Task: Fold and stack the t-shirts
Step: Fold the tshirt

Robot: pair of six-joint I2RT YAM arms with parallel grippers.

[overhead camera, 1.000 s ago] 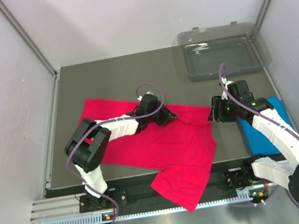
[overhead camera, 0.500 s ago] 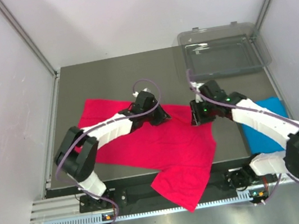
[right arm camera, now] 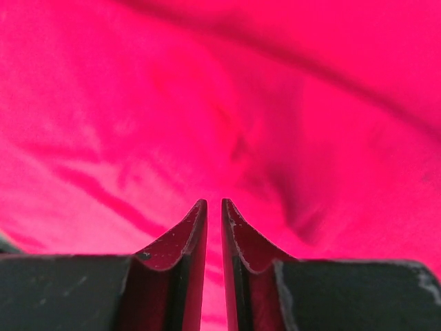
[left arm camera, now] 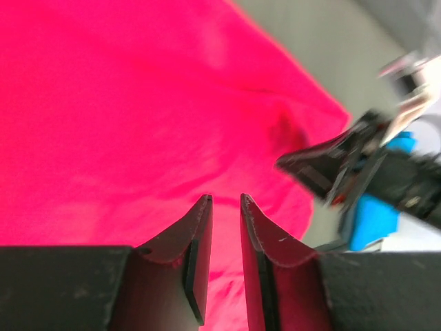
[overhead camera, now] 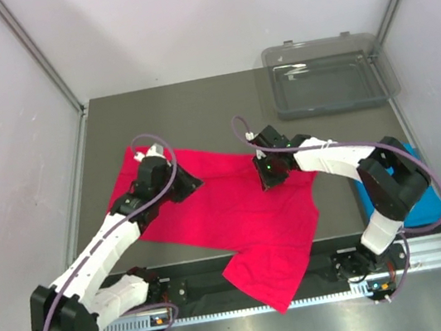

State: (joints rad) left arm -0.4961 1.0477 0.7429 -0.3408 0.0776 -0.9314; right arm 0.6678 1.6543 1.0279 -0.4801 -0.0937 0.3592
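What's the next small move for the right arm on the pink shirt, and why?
Probably open the right gripper over the pink shirt near its far edge, before any lift. Its fingers stand a narrow slit apart just over the cloth, and whether fabric is caught cannot be told. The shirt lies flat, folded in half lengthwise, one part hanging off the near edge of the table.
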